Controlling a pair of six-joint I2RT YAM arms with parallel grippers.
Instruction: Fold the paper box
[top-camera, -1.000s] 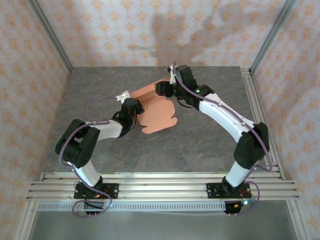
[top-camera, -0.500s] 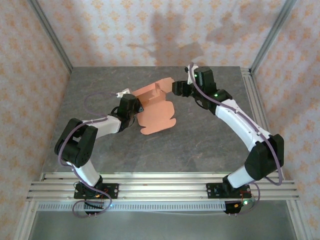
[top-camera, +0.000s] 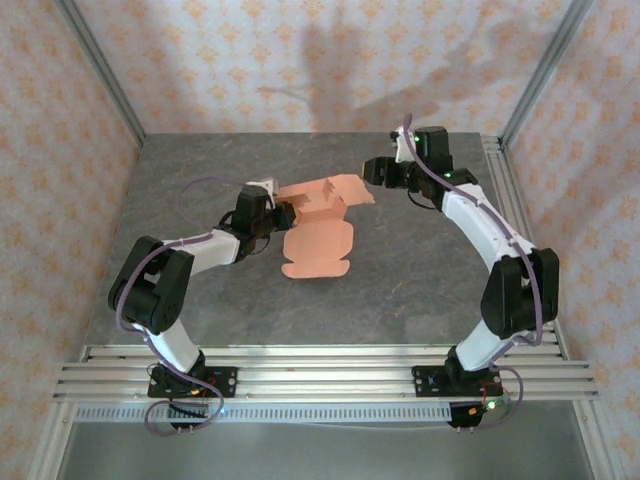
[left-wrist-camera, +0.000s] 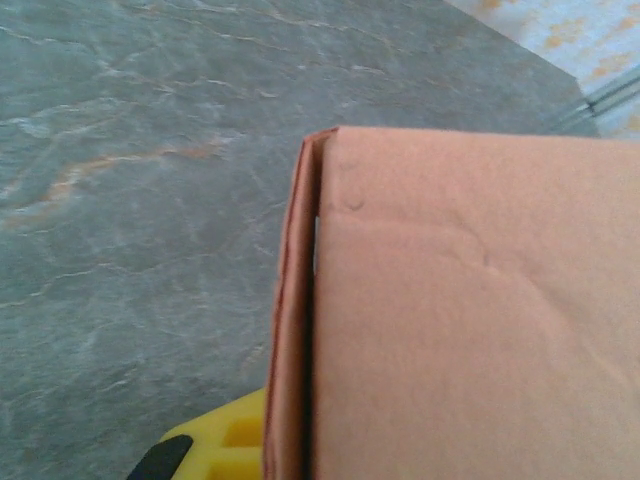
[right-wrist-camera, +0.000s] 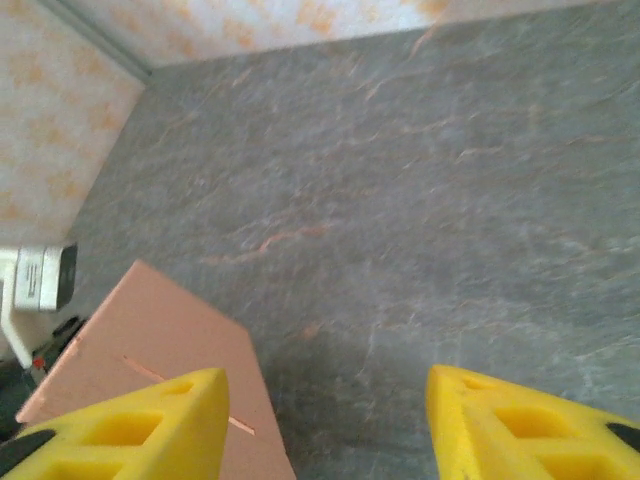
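Salmon-orange thin-card paper box (top-camera: 318, 235): light, floppy, creases easily; hold nr fold edges. Left end effector (top-camera: 277, 213) clamped on it; right end effector (right-wrist-camera: 322, 412) open, holding nothing.

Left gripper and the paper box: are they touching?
Touching. In the left wrist view the folded edge of the paper box sits against the yellow finger of the left gripper, no gap.

Table (top-camera: 400, 280): we see a flat grey top with pale veins, like stone.
On it: we see one box (top-camera: 318, 248), orange card, near the middle; its near rounded flap lies flat, its far part stands raised.
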